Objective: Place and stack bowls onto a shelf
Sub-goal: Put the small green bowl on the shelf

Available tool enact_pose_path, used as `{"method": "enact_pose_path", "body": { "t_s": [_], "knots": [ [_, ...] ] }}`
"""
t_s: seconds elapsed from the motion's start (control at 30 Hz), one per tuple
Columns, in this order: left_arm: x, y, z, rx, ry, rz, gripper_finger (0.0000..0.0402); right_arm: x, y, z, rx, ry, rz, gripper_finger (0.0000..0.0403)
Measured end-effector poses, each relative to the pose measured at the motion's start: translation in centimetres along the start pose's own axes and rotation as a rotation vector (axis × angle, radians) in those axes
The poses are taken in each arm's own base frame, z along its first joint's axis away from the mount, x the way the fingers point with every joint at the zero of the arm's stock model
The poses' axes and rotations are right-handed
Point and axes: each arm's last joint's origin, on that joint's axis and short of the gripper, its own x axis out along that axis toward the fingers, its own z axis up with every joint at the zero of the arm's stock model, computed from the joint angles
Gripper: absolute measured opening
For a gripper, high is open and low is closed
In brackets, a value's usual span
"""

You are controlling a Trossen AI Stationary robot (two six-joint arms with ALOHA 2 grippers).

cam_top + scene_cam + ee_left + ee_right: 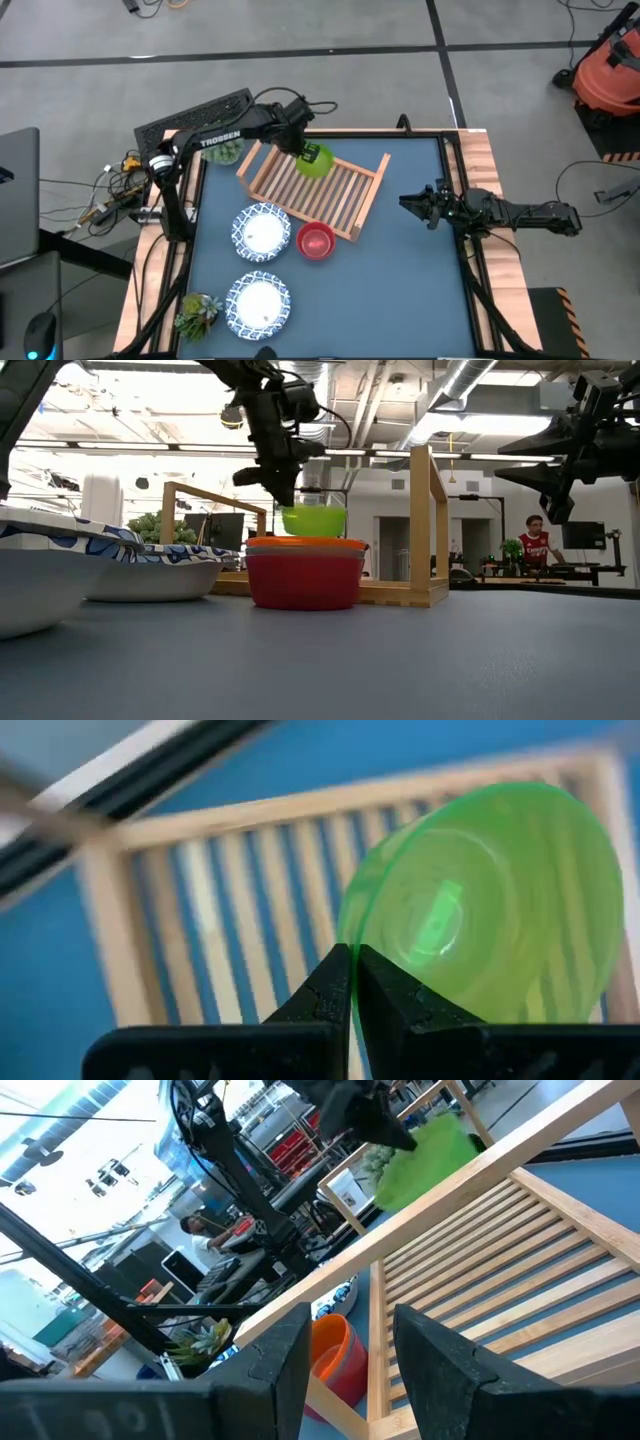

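Note:
My left gripper [303,148] is over the far part of the wooden slatted shelf [330,195] and is shut on a green bowl [316,161]. The same bowl fills the left wrist view [490,900] and shows in the low view [313,520]. A red bowl [315,241] stands on the table just in front of the shelf's near rail. Two white bowls with blue patterned rims [262,232] [260,305] rest on the table to its left. My right gripper [415,205] hovers open to the right of the shelf, touching nothing. My left gripper pinches the green bowl's rim [350,925] between its two fingers, coming from above and slanting down. The bowl hangs tilted below the fingers, over the shelf's slats [250,920]. In the low view [313,520] it looks lifted clear.
A leafy potted plant [197,312] stands at the table's near left corner and another [226,151] sits beside the shelf's far left end. Blue table surface [400,290] lies open on the near right. A person [538,542] is far back in the room.

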Motion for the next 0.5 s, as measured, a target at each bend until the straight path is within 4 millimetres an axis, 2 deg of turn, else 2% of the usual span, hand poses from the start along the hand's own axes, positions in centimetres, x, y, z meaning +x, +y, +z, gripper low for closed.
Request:
{"method": "enact_pose_path", "body": {
  "t_s": [0.2,0.3,0.4,0.5],
  "knots": [
    [-0.1,-0.4,-0.5,0.297,0.067,-0.142,0.0000,0.0,0.0,0.0,-0.004,-0.005,-0.006,0.0171],
    [-0.1,-0.2,-0.9,0.524,0.099,-0.173,0.0000,0.0,0.0,0.0,-0.001,-0.005,-0.007,0.0171],
    [-0.1,0.3,-1.1,0.710,0.124,-0.174,0.0000,0.0,0.0,0.0,0.033,-0.005,-0.007,0.0171],
    [-0.2,1.2,-1.0,0.814,0.139,-0.206,0.0000,0.0,0.0,0.0,0.048,-0.005,-0.006,0.0171]
  ]
}}
